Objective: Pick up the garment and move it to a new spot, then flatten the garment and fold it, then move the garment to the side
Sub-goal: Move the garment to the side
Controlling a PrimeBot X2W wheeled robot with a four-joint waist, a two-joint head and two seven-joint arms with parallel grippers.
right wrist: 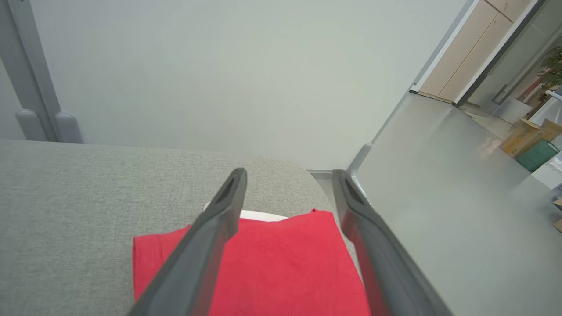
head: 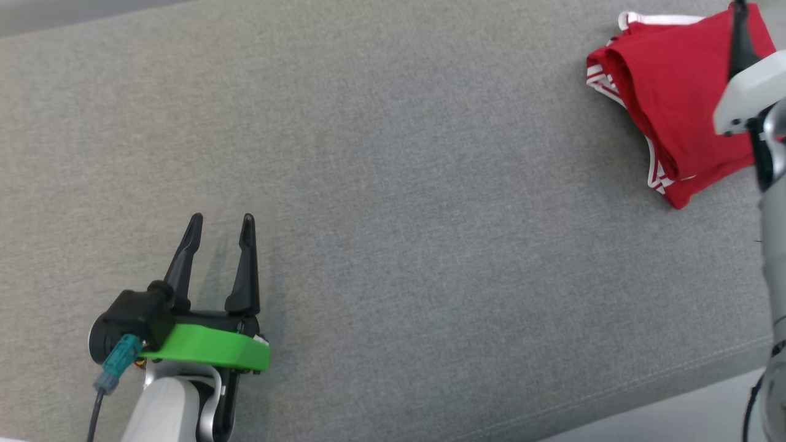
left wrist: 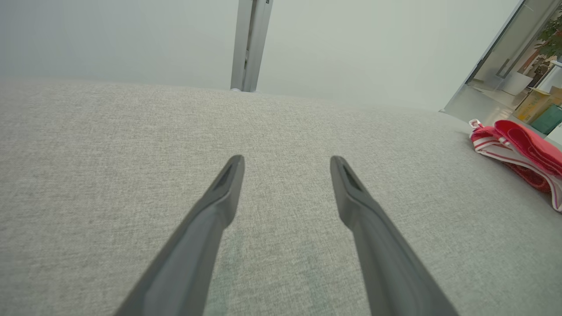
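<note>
Surface [head: 430, 184] of grey fabric is left bare across centre and left. Its far right corner is taken up by the folded red garment [head: 675, 104], laid close to the edge. The left gripper [head: 221, 218] is spread wide, empty, above bare fabric. The right gripper [right wrist: 290, 172] is held wide apart over the garment, with nothing gripped.

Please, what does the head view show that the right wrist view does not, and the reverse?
Head view adds the open left gripper with its green collar, far from the red garment. Right wrist view adds the pale wall, a wooden cabinet and a cardboard box. Both share the folded red garment on the grey cushion, with the open right gripper over it.
</note>
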